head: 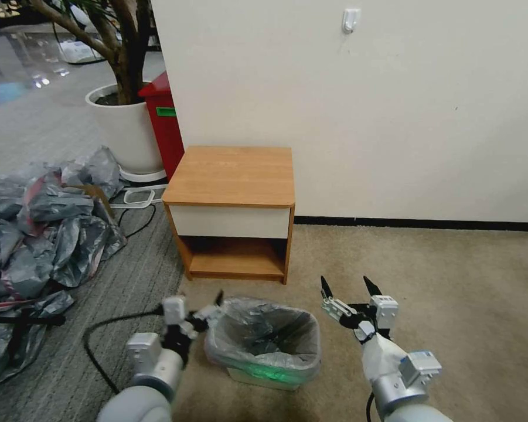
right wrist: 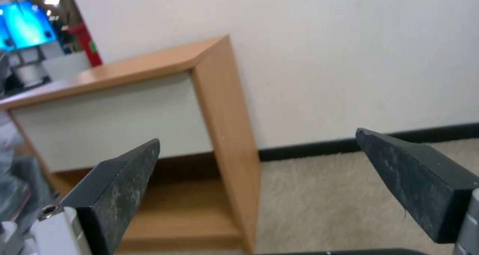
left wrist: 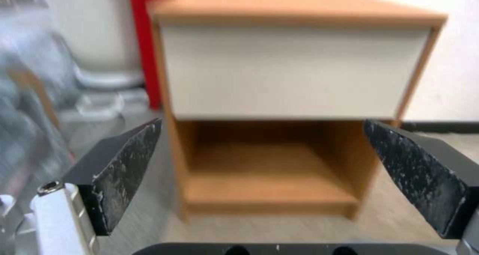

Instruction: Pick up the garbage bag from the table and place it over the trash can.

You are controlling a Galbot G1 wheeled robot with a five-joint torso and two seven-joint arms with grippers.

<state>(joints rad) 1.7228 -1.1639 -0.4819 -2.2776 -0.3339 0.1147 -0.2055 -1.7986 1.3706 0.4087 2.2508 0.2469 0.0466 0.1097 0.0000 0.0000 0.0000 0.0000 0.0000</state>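
From the head view, the garbage bag point(head: 264, 337) already lines the trash can point(head: 258, 375): its translucent rim is folded out over the can's edge, and the can stands on the beige carpet point(head: 451, 281) just in front of the table point(head: 231, 211). The tabletop point(head: 231, 174) is bare wood. The left gripper point(head: 208, 310) sits at the bag's near-left corner, close against the rim; whether it touches the plastic cannot be told there. The right gripper point(head: 348, 287) hangs just beside the bag's right edge, apart from it, its jaws spread wide.

The left wrist view looks past widely parted fingers point(left wrist: 125, 165) with nothing between them, straight at the white drawer front point(left wrist: 294, 71) and the lower shelf point(left wrist: 269, 187). The right wrist view shows its own fingers point(right wrist: 119, 187) equally wide apart, framing the table's right front corner, the white wall point(right wrist: 349, 60) and the black baseboard point(right wrist: 359, 142).

Open carpet stretches to the right of the can. To the left lies a heap of dark grey bags point(head: 41, 234), and behind it stand a white planter point(head: 126, 129) and a red bin point(head: 164, 123).
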